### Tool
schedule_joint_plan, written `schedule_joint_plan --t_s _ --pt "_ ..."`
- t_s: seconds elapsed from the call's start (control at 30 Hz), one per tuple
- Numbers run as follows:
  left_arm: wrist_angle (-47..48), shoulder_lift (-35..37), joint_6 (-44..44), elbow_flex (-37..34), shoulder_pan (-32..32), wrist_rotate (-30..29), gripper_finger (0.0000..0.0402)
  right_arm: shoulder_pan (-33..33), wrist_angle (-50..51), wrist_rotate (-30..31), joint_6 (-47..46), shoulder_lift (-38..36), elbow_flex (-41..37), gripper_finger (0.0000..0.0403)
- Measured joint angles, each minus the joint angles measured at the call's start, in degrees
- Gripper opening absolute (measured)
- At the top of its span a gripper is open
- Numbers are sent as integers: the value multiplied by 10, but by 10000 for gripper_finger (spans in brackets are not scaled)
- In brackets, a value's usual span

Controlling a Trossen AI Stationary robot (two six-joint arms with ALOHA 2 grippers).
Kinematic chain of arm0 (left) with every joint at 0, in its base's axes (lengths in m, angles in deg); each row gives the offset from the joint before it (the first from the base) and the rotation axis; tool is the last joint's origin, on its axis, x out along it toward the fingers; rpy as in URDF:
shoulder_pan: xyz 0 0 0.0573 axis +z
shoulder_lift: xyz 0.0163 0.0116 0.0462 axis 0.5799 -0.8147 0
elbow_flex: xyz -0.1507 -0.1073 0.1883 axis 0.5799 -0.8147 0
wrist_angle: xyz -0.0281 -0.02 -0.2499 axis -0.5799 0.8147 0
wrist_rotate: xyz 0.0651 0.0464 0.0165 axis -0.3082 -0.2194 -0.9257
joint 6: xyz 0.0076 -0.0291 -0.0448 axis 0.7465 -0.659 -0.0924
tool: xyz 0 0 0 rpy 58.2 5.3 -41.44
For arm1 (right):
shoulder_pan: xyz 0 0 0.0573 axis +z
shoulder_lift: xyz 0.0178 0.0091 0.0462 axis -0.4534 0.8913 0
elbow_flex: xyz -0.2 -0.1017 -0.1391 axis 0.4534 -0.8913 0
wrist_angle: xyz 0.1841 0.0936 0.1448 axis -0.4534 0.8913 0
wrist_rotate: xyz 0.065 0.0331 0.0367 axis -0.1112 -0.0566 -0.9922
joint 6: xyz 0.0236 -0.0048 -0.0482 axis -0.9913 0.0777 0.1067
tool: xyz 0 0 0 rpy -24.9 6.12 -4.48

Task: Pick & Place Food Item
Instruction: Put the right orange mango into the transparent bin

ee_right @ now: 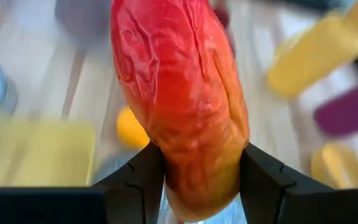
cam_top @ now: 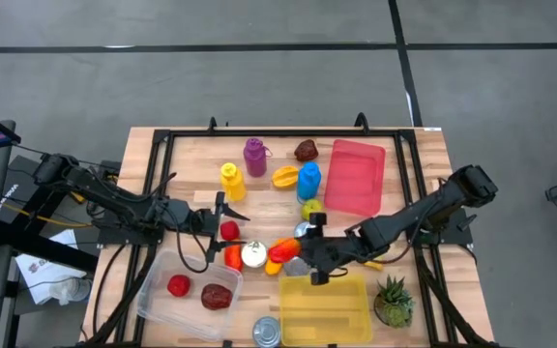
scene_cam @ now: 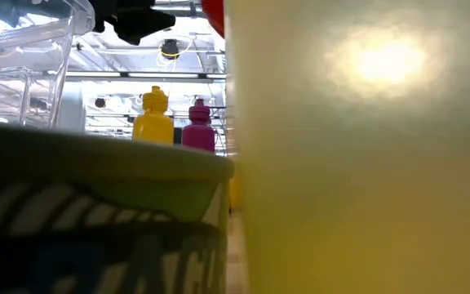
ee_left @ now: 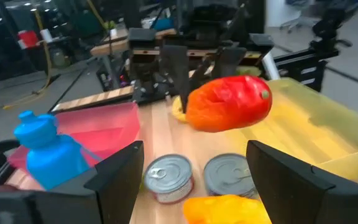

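Observation:
A red-orange food item point(cam_top: 281, 251) with wrinkled skin hangs over the middle of the table, behind the yellow bin point(cam_top: 325, 307). My right gripper point(cam_top: 296, 255) is shut on it. The left wrist view shows the item point(ee_left: 229, 102) in the air above two cans. My left gripper point(cam_top: 222, 215) stands open at the table's left-middle, with nothing between its fingers, next to a small red fruit point(cam_top: 229, 230). A clear bin point(cam_top: 153, 295) at the near left holds two red items. My right gripper pinches one end of the red-orange item point(ee_right: 197, 183) between its two fingers point(ee_right: 135, 180). Most of the item sticks out past the fingertips. The fingers slant down from the table's right side. The item is lifted clear of the table, above the cans.
Yellow point(cam_top: 230, 179), purple point(cam_top: 254, 155) and blue point(cam_top: 308, 181) bottles stand at the middle back beside a pink tray point(cam_top: 356, 177). Cans point(cam_top: 253, 254) and an orange fruit point(cam_top: 232, 256) lie under the grippers. A small plant point(cam_top: 392, 300) stands near right, a can point(cam_top: 267, 332) at the near edge.

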Motion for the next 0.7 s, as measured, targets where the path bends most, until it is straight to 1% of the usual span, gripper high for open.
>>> schedule_joint_plan --t_s 0.2,0.37,0.43,0.5,0.57,0.63,0.7 --pt "-4 20 3 0 -1 21 276 0 -205 68 60 1 -56 151" --pt "-5 42 3 0 -1 26 276 -9 -423 98 110 1 -135 151" --pt "-8 46 3 0 -1 26 276 -13 -528 101 133 1 -171 151" --pt "-22 46 2 0 -1 30 276 -19 -639 86 151 1 -208 151" --pt "-68 37 1 -7 -1 31 276 -32 -737 53 155 7 -238 151" --pt "-137 22 2 -24 2 31 276 -44 -791 21 152 10 -264 151" --pt "-206 3 1 -37 8 31 279 -56 -814 -2 142 10 -276 151"
